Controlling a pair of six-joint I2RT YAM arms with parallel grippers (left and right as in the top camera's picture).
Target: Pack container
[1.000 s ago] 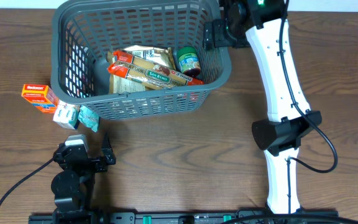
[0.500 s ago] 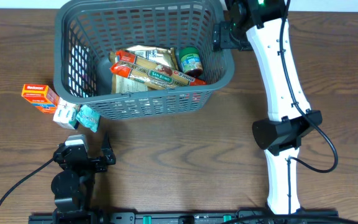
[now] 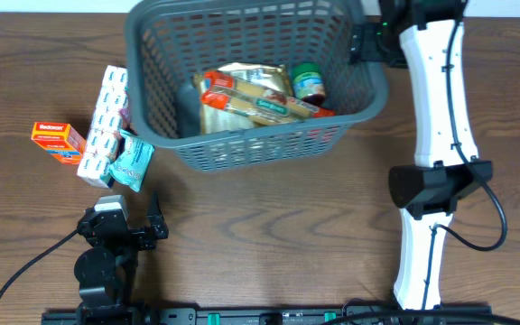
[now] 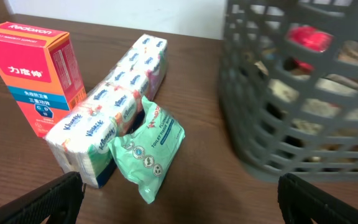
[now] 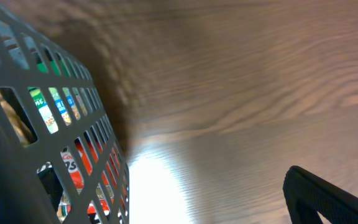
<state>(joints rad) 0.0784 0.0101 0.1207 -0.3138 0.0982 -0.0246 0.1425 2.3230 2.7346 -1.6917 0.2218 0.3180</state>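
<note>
subject: the container point(image 3: 242, 152), a dark grey plastic basket, stands at the far centre of the wooden table point(image 3: 269, 235), with its right end under the right arm. it is upright as far as the overhead view shows.

right gripper point(image 3: 368, 43): it sits at the basket's right rim. in the wrist view one finger point(image 5: 328, 199) shows at the lower right, clear of the lattice wall, with bare table between them. its mate is not made out. jaws judged apart, straddling the wall rather than clamped on it.

left gripper point(image 4: 179, 202): low and near, fingers spread wide, nothing between them.

handling, as a judgement: the moulded shell looks stiff and light, but its load adds weight. the thick rolled rim is the soundest hold. the slotted sides offer hooking points but thinner ribs. the solid base should slide readily on smooth wood, and a one-sided lift would likely tip the contents.

contents: flat crinkled pasta packets point(image 3: 260, 101) lie across each other beside a small green-lidded jar point(image 3: 308, 81).

outside, just left of the basket: a long soft tissue pack point(image 4: 114, 106) in printed film, a pliable mint-green wipes pouch point(image 4: 148, 146) lying against it, and a rigid orange carton point(image 4: 36, 68) with sharp edges. none of these is packed yet.
</note>
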